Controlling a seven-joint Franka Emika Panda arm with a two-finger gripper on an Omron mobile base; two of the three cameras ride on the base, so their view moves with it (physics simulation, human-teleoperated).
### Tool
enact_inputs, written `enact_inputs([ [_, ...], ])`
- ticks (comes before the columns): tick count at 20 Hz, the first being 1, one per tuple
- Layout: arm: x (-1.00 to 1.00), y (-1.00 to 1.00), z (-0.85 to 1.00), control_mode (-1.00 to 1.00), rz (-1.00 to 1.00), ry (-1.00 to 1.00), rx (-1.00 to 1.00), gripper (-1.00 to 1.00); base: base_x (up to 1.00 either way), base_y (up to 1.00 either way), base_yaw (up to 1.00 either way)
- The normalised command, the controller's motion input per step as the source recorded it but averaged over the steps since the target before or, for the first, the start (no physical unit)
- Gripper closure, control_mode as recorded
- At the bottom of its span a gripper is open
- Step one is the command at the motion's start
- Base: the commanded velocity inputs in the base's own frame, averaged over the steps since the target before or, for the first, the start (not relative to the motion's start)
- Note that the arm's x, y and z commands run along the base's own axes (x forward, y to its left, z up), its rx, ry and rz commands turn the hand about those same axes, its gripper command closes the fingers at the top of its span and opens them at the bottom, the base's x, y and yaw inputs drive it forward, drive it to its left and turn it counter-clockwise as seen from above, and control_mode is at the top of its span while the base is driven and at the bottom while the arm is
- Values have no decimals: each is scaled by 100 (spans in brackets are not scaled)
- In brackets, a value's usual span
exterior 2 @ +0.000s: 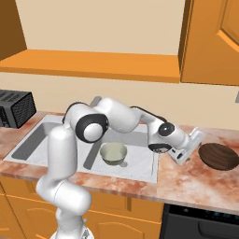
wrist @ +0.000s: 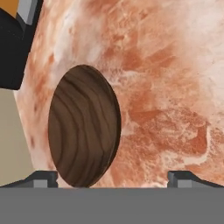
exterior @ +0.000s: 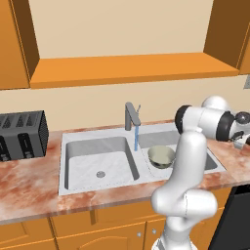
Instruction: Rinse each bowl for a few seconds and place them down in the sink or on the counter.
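Dark brown bowl point(exterior 2: 218, 156) sits upright on the marbled tabletop point(exterior 2: 186, 179), right of the sink point(exterior 2: 137, 163), well apart from the basin. In the hand view the same bowl point(wrist: 84, 126) shows as a wood-grained oval, left of centre, its lower edge just above and beside the left fingertip point(wrist: 41, 179). The right fingertip is well off to the other side over bare stone.

Pale cream-green bowl point(exterior 2: 113, 153) rests upright in the right basin; in the left base view it point(exterior: 161, 156) lies just right of the blue water stream point(exterior: 136, 136) running from the grey faucet point(exterior: 131, 116). Looks like that one is already set down in the sink, so probably done.

Pincer point(exterior 2: 189, 148) is spread wide, holding nothing, hanging low over the tabletop just beside the brown bowl, not touching it as far as I can tell.

Step in hand: approach to pick up the second bowl. Bowl not yet lifted, not yet rinsed.

Next move calls for shifting the pincer so the bowl's rim falls between the fingers (now it is off-centre toward one finger), dropping onto the rim, pinching the thin wall, then carrying it to the stream. The bowl is shallow, so a rim grip may slip.

Toaster point(exterior: 22, 134) stands at the far left of the tabletop, out of the way.
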Motion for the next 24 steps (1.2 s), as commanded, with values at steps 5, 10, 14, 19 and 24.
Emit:
enact_inputs([
  [5,16,-11,-31,-100,0,0,0,-100,0,0,0],
  [10,16,-14,-31,-100,0,0,0,-100,0,0,0],
  [14,18,-21,-26,-100,0,0,0,-100,0,0,0],
  [19,18,-20,-24,-100,0,0,0,-100,0,0,0],
  [24,17,-20,-24,-100,0,0,0,-100,0,0,0],
])
